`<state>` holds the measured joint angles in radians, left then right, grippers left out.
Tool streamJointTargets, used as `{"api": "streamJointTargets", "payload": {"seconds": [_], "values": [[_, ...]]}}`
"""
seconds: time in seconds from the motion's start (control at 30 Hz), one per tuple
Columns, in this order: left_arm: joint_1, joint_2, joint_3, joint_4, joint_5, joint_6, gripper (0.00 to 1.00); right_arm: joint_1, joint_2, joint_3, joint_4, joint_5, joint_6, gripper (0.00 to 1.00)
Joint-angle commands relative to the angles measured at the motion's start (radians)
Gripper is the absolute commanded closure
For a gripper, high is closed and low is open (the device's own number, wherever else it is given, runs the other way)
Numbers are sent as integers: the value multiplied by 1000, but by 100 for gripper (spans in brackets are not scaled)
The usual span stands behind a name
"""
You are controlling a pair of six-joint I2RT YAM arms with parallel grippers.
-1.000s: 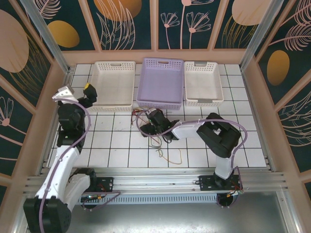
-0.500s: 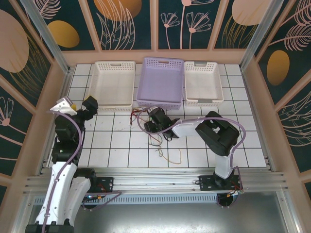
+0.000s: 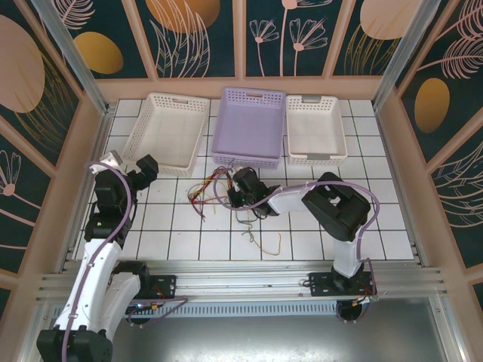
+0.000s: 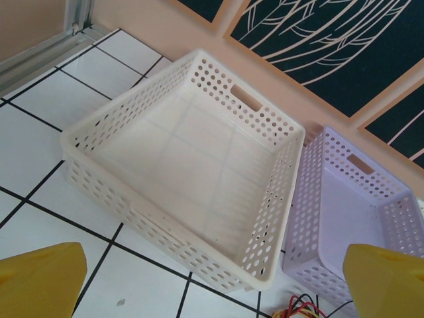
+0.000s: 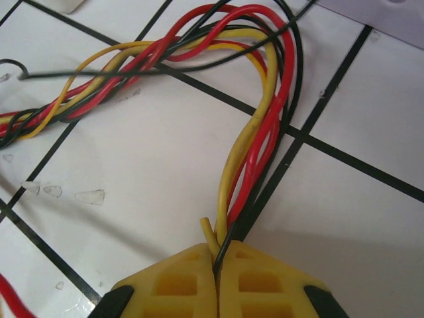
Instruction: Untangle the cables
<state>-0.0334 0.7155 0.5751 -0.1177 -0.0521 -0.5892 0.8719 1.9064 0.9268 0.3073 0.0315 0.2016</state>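
Observation:
The cables (image 5: pixel 262 126) are a twisted bunch of red, yellow and black wires lying on the white tiles. My right gripper (image 5: pixel 217 257) is shut on the bunch, its yellow pads pinching a black and a yellow strand. From above, the right gripper (image 3: pixel 235 193) sits just in front of the lavender basket, and the cables (image 3: pixel 202 193) fan out to its left. A few loose strands (image 3: pixel 264 241) lie nearer the front. My left gripper (image 3: pixel 130 165) hovers open by the left white basket. Its yellow fingertips (image 4: pixel 40 278) stand wide apart with nothing between them.
Three baskets line the back: a skewed white one (image 3: pixel 155 162), a lavender one (image 3: pixel 249 160) and another white one (image 3: pixel 315 157). The left wrist view looks down on the white basket's wall (image 4: pixel 132 205) and the lavender basket's wall (image 4: pixel 308 225), with cable ends (image 4: pixel 301 308) below.
The right gripper has closed on the cable bunch, and the wires now spread further left. The left arm has dropped lower and nearer. The left white basket has turned askew.

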Motion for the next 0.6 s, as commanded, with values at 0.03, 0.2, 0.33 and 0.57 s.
{"api": "streamJointTargets", "payload": {"seconds": [0.03, 0.2, 0.33, 0.57], "values": [[3, 16, 34, -12, 35, -21, 2, 12, -3, -39, -90, -82, -37, 100], [4, 56, 20, 7, 131, -71, 4, 12, -72, -58, -115, -77, -75, 100], [4, 100, -42, 66, 246, -123, 10, 11, -158, -74, -141, -71, -121, 100], [3, 117, -59, 85, 286, -136, 10, -3, -332, -96, -179, -103, -193, 100]]}}
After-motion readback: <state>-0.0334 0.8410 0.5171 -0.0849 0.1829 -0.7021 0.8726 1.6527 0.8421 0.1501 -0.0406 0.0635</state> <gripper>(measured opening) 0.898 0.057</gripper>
